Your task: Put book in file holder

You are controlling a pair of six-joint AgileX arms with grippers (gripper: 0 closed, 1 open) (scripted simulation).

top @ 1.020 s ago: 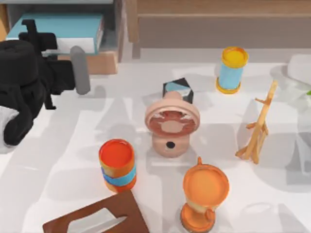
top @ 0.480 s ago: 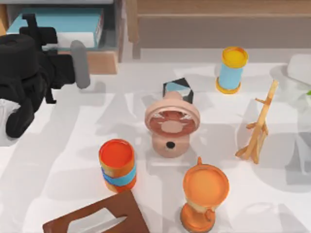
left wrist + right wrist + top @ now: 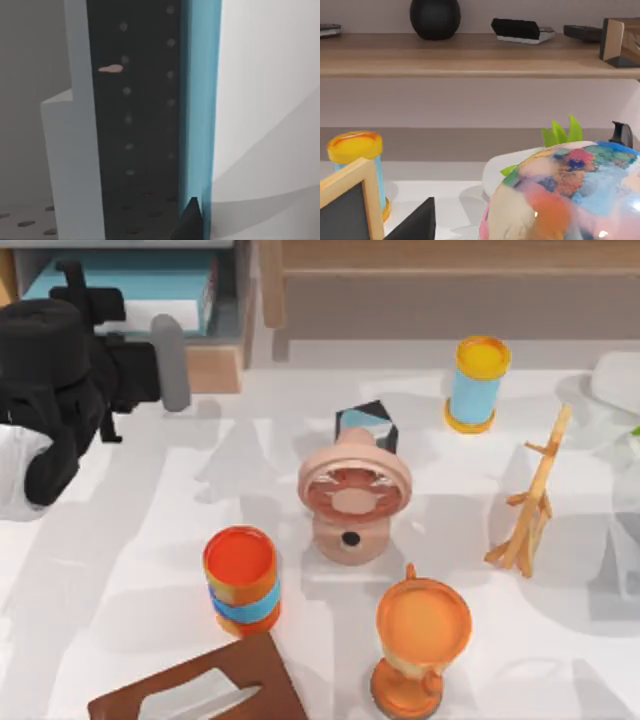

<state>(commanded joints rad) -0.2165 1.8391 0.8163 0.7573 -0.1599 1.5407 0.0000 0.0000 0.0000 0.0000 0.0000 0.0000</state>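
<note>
At table's far left, left gripper (image 3: 85, 315) hides part of book (image 3: 130, 285) inside file holder (image 3: 215, 360); jaws' state unclear.

The left arm (image 3: 45, 390) is a bulky, matte black body of rounded, blocky housings, ending in a white sleeve-like segment toward its base. A smooth grey cylindrical piece (image 3: 172, 362) sticks out from its front end, beside small black angular brackets (image 3: 85, 300)

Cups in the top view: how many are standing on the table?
3: a yellow-topped blue cup at the back right, an orange cup with a blue band front left, an orange goblet front centre. Others may be hidden.
</note>
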